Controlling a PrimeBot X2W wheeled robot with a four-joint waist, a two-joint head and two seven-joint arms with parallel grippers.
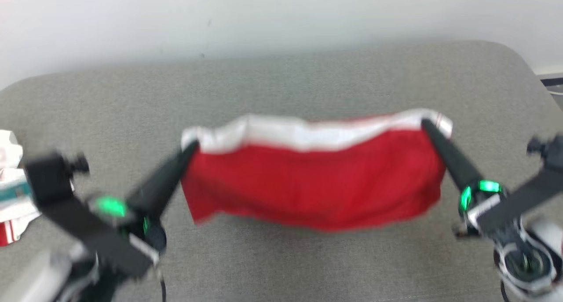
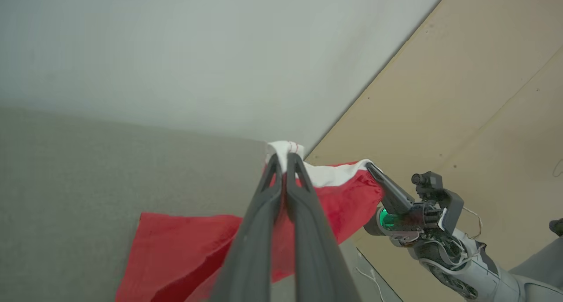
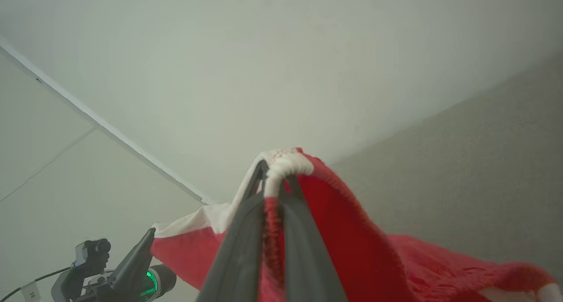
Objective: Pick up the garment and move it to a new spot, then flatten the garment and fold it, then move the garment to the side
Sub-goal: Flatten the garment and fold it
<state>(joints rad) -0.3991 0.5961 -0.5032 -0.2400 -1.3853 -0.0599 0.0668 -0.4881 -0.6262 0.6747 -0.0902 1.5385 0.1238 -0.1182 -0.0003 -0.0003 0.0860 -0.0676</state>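
A red garment [image 1: 314, 183] with a white band along its top edge hangs stretched between my two grippers above the grey padded surface [image 1: 281, 86]. My left gripper [image 1: 192, 146] is shut on its upper left corner, and my right gripper [image 1: 425, 123] is shut on its upper right corner. In the left wrist view my left gripper [image 2: 285, 157] pinches the white corner of the garment [image 2: 184, 244], with the right gripper [image 2: 368, 165] holding the far corner. In the right wrist view my right gripper [image 3: 276, 164] clamps the garment [image 3: 352, 231], and the left gripper [image 3: 151, 231] shows at the lower left.
A crumpled white, teal and red item [image 1: 11, 192] lies at the left edge of the grey surface. A pale wall [image 1: 281, 16] rises behind it. A beige wall stands beside the surface in the left wrist view.
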